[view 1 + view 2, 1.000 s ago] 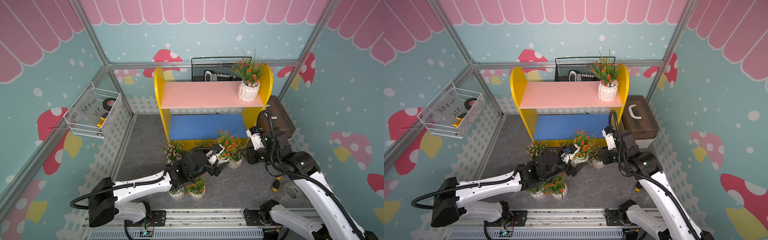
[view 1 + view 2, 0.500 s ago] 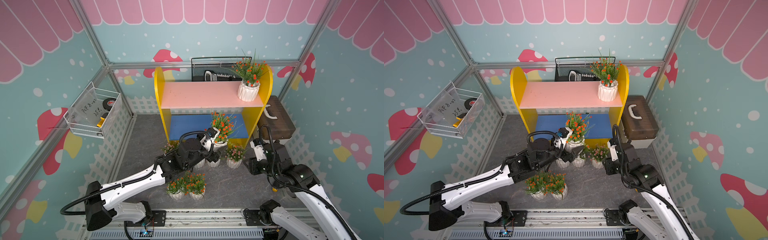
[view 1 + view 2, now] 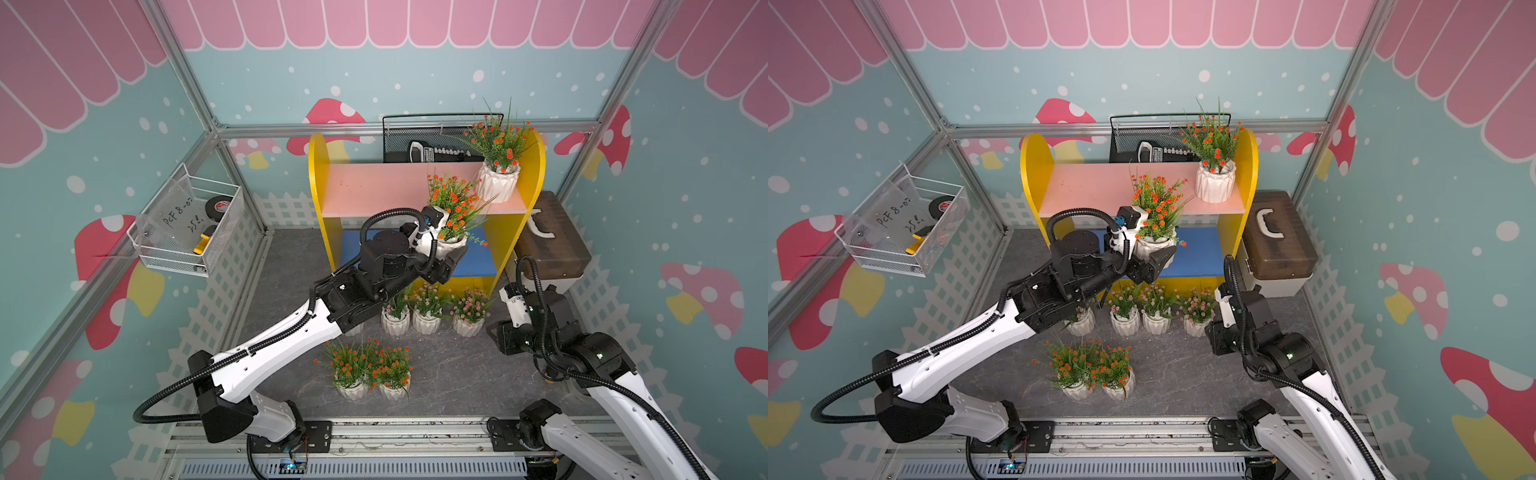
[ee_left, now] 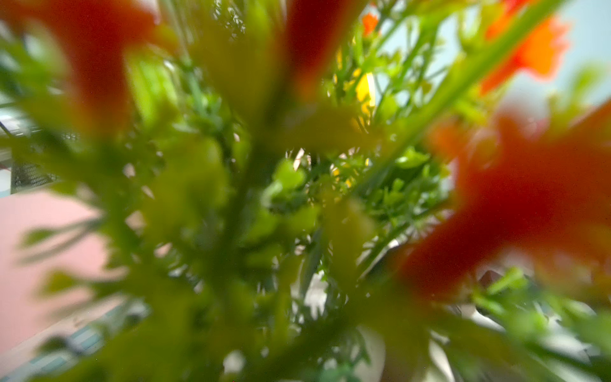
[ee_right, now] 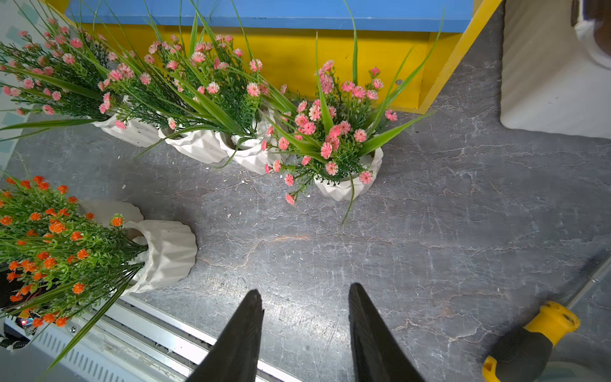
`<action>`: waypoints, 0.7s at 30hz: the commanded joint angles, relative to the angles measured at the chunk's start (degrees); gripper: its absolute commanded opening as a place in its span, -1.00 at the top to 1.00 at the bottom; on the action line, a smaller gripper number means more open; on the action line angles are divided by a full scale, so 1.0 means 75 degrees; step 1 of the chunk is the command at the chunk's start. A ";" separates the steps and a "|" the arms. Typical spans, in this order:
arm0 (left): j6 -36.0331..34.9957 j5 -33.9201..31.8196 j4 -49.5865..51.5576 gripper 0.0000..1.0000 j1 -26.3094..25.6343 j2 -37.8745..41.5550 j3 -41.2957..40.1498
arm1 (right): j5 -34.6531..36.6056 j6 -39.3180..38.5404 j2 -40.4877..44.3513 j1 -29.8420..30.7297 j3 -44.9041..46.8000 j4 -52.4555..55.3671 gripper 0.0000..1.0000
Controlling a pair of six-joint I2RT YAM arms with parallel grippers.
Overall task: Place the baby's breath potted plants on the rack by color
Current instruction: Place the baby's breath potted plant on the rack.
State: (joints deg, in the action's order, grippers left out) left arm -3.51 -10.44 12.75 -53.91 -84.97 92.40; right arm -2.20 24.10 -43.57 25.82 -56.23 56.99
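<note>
- My left gripper [image 3: 444, 255] is clamped on the white ribbed pot of an orange-flowered plant [image 3: 451, 208]. It holds the plant in the air in front of the rack [image 3: 320, 187], with the pot roughly upright and the sprigs pointing up.
- In a top view, the pink upper board [image 3: 374, 191] lies at about 12 o'clock from this gripper. Its bare stretch runs toward 11 o'clock, and a second orange plant [image 3: 498, 178] stands on it at 1 o'clock.
- I judge the coming move to be a lift and carry toward 12 o'clock, clearing the board's front edge before setting the pot down.
- My right gripper [image 5: 304, 291] is open and empty above the floor [image 5: 429, 231].
- The pink plants [image 5: 344, 145] stand in a row before the rack's foot, nearer my right arm.
- Two more orange plants [image 3: 365, 374] stand on the floor at about 7 o'clock from my left gripper.
</note>
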 commanded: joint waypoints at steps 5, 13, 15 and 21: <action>-0.0297 0.0163 -0.0105 -0.37 0.0250 -0.0667 0.1630 | -0.0034 0.0021 0.0129 -0.0045 0.0070 -0.0028 0.16; -0.0210 0.0313 -0.0189 -0.37 0.0449 -0.1531 0.2707 | -0.0030 0.0021 0.0179 -0.0048 0.0075 -0.0029 0.16; -0.0218 0.0321 -0.0171 -0.37 0.0492 -0.1746 0.3017 | -0.0024 0.0021 0.0194 -0.0045 0.0079 -0.0021 0.16; -0.0253 0.0372 -0.0174 -0.37 0.0624 -0.2280 0.3751 | -0.0021 0.0021 0.0237 -0.0049 0.0068 -0.0017 0.16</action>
State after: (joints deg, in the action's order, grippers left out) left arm -4.27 -8.54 15.35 -50.06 -101.82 115.90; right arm -2.22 24.10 -42.44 25.82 -56.21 56.95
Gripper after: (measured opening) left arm 0.859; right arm 0.420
